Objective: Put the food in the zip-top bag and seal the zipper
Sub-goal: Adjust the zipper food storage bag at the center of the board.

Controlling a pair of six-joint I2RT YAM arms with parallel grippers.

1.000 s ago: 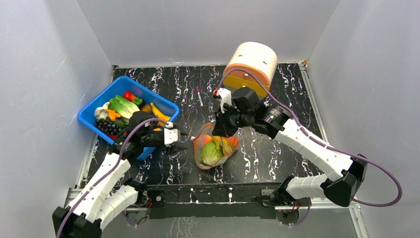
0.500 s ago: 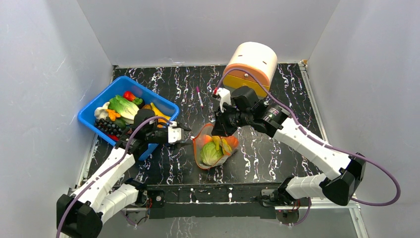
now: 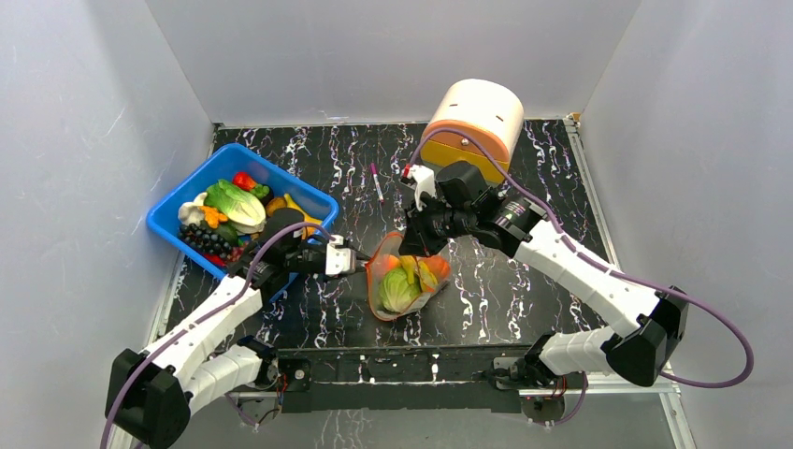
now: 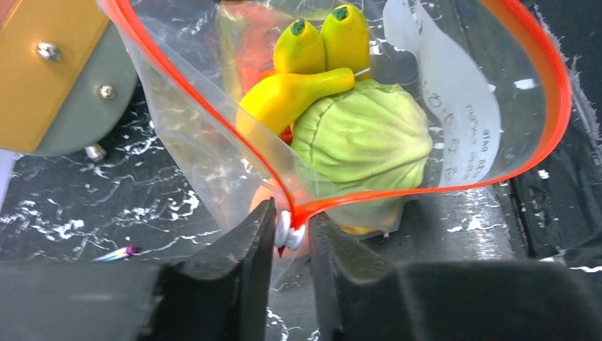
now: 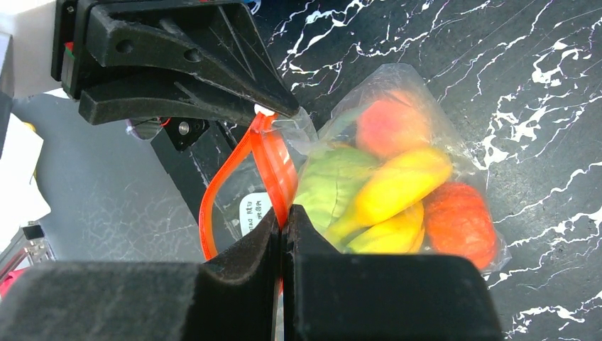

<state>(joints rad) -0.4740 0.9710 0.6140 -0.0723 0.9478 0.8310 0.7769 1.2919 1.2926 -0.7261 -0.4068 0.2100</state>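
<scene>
Two grippers, one bag: who is holding what? (desk)

My right gripper [image 5: 284, 213] is pressing its fingers together on the zipper [image 5: 277, 170], partway along the open mouth. My left gripper [image 4: 292, 234] is standing with jaws narrowed around the zipper's end, where a small white tab [image 4: 291, 229] is showing. Whether it is pinching yet, I cannot tell. (me)

And the bag itself? (desk)

One zip-top bag [image 3: 404, 281] is standing on the black marbled table [image 3: 486, 299], between my arms and near the blue bin [image 3: 185, 184], its mouth gaping in a wide loop. (me)

How is it going to handle? (desk)

I am judging it limp, thin and slippery, and light, with toys inside that are likely to roll as it shifts. The film is offering nothing firm, so I am reckoning the stiffer red strip the place to grip, at its end and along its run. (me)

Counts? (desk)

Inside I am counting one green cabbage [image 4: 369, 138], several yellow squashes [image 4: 294, 99] and two round orange-red fruits [image 5: 460, 224]. One bin is holding more food [image 3: 224, 210], among it a leafy green [image 3: 234, 201] and dark grapes [image 3: 201, 240]. An exact tally there I am not making out. (me)
</scene>
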